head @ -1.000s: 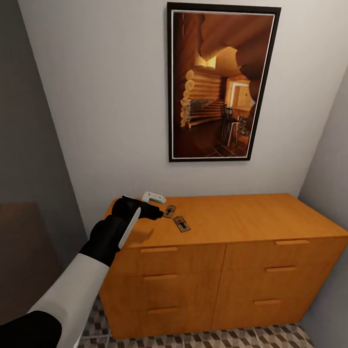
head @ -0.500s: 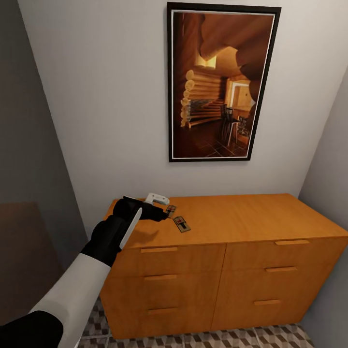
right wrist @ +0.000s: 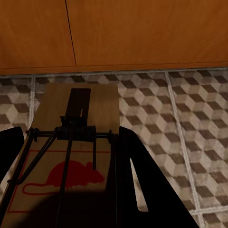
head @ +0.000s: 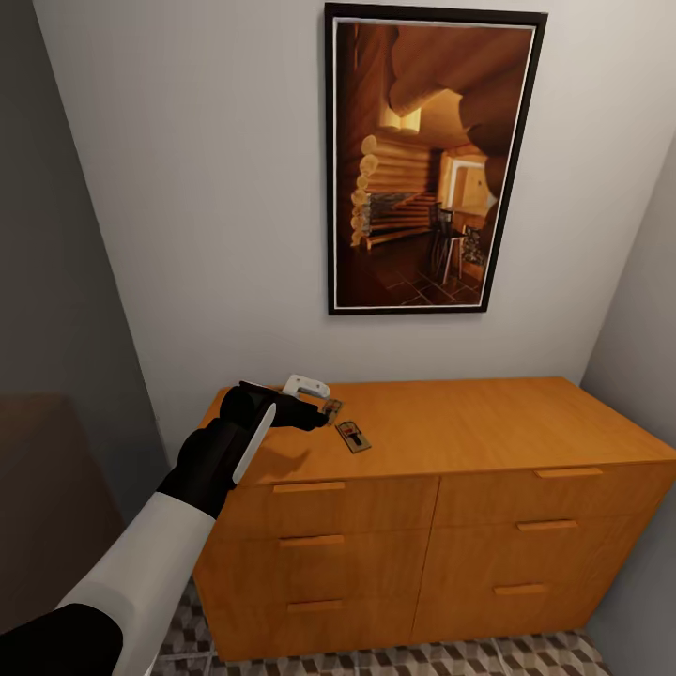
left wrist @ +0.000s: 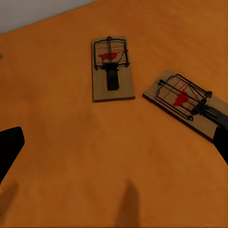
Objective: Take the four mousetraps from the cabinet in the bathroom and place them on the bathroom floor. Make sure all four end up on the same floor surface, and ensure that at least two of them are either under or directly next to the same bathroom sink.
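Note:
Two mousetraps lie on top of the orange-brown cabinet [head: 488,422], near its left end. One mousetrap [head: 354,436] [left wrist: 112,68] lies in full view. The other mousetrap [head: 331,407] [left wrist: 187,100] sits right at the tip of my left gripper [head: 314,413] [left wrist: 114,156]. That gripper hovers low over the cabinet top, open, with its dark fingers [left wrist: 9,147] spread on either side of the two traps. My right gripper [right wrist: 69,135] is shut on a third mousetrap [right wrist: 71,142], held above the cube-patterned bathroom floor [right wrist: 156,109] in front of the cabinet's lower edge [right wrist: 142,33].
A framed picture [head: 427,160] hangs on the white wall above the cabinet. Grey walls close in on both sides. Drawer fronts with bar handles [head: 310,485] face me, and a strip of tiled floor [head: 451,657] shows at the cabinet's foot.
My left gripper has slid a little to the right along the cabinet top, up to the nearer mousetrap. The traps have not moved.

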Controlling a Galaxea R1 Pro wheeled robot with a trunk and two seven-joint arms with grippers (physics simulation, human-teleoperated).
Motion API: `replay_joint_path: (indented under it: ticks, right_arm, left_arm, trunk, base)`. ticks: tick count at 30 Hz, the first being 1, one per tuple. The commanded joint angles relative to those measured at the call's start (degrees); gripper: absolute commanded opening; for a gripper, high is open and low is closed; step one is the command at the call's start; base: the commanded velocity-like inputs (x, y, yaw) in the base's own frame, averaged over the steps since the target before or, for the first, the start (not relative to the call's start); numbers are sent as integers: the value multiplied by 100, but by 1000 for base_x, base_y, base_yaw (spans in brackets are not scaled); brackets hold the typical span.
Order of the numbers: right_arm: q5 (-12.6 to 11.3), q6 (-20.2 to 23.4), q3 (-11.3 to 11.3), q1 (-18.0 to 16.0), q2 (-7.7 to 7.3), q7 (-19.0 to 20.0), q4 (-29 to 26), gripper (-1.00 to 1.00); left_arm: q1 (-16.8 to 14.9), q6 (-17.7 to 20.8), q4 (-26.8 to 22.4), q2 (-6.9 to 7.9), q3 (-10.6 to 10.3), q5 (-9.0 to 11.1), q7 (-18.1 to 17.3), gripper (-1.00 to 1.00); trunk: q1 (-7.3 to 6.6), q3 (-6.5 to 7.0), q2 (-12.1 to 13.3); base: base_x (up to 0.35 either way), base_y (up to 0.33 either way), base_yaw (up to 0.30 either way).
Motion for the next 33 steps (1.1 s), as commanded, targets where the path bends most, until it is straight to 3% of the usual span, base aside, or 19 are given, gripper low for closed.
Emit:
replay_joint_path:
  ticks: [1,10,24,28,33]
  right_arm:
    - [-47,-16,51,-4,0,-16,3,-100]
    - [-47,-16,53,-4,0,-16,3,-100]
    - [-47,-16,52,-4,0,-16,3,-100]
    - [-47,-14,52,-4,0,-16,3,-100]
    - [-47,-8,51,-4,0,-16,3,-100]
  left_arm:
    - [-4,26,-6,0,-1,5,-3,100]
    - [-4,29,-7,0,-18,5,-3,100]
    - [-4,29,-35,-4,-20,6,-12,100]
    - [-4,26,-47,-30,-12,73,-12,100]
    - [-4,18,-55,-69,2,408,-12,100]
  trunk:
    - [1,-6,-3]
    - [1,-6,-3]
    - [1,-6,-3]
    - [1,-6,-3]
    - [1,-6,-3]
  base:
    - [131,0,0]
    - [147,0,0]
    - [12,0,0]
    - [0,0,0]
    - [0,0,0]
